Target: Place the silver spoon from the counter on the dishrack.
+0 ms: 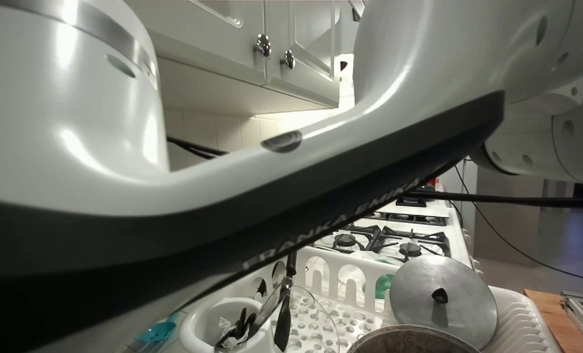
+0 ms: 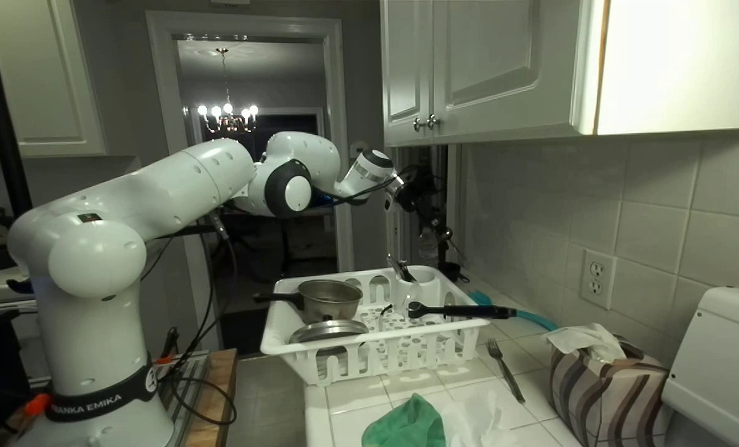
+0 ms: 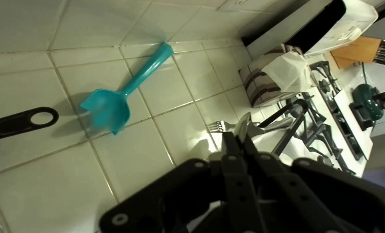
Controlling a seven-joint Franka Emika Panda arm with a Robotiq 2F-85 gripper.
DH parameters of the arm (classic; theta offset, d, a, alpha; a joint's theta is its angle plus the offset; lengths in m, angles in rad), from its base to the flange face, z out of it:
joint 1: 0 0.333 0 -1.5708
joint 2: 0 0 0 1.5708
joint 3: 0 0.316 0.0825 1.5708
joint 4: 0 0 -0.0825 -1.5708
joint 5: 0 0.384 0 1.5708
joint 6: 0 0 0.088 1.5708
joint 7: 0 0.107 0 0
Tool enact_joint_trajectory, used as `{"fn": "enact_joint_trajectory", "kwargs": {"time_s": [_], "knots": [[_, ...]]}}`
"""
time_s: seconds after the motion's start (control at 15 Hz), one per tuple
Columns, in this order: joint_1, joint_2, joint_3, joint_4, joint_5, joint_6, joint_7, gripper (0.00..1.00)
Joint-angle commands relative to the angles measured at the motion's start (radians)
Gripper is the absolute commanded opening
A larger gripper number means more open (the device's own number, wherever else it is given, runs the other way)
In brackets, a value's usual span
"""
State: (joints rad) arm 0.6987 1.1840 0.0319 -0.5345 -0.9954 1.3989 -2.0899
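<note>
Silver spoon (image 3: pixel 243 125): judged to be the shiny sliver pinched by the end effector (image 3: pixel 239 138), fingers drawn together on it; off the worktop (image 2: pixel 357 397). In an exterior view the end effector hangs higher than the dishrack (image 2: pixel 274 332), toward its far corner on the side of the wall (image 2: pixel 643 230); whether directly over it, cannot tell.

At that corner of the dishrack: utensil cup (image 1: pixel 208 318), handles standing in it. Inside, on the side away from the wall: pot (image 2: pixel 329 299) and tilted lid (image 1: pixel 460 301). Between dishrack and wall: teal scoop (image 3: pixel 110 110). Outside the near corner: fork (image 2: pixel 505 370).

Risks (estimate): slim metal in a narrow pinch may pivot or slip if it clips the handles in the cup. Letting go short of the dishrack's rim would likely drop it near the scoop.

Not resolved: which end of the spoon is gripped; the rest is behind the fingers. In an exterior view the white arm (image 1: pixel 281 171) blocks much of the scene, end effector unseen; pot cut off there. Scoop bowl blurred.
</note>
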Motion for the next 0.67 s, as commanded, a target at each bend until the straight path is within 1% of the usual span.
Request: {"fn": "enact_joint_trajectory", "kwargs": {"time_s": [0.0,0.07,0.13,0.27,0.33,0.53,0.6], "knots": [[0.027,0.007,-0.042,0.025,0.038,-0.049,-0.033,0.01],[0.03,0.009,-0.044,0.029,0.044,-0.053,-0.026,0.01],[0.028,0.011,-0.037,0.04,0.055,-0.031,-0.015,0.01],[0.02,0.022,-0.024,0.075,0.089,0.043,0.038,0.01],[0.03,0.022,-0.054,0.048,0.078,0.003,0.004,0.05],[0.03,0.021,-0.056,0.065,0.103,0.033,0.021,0.05],[0.033,0.019,-0.059,0.065,0.101,0.026,0.023,0.01]]}}
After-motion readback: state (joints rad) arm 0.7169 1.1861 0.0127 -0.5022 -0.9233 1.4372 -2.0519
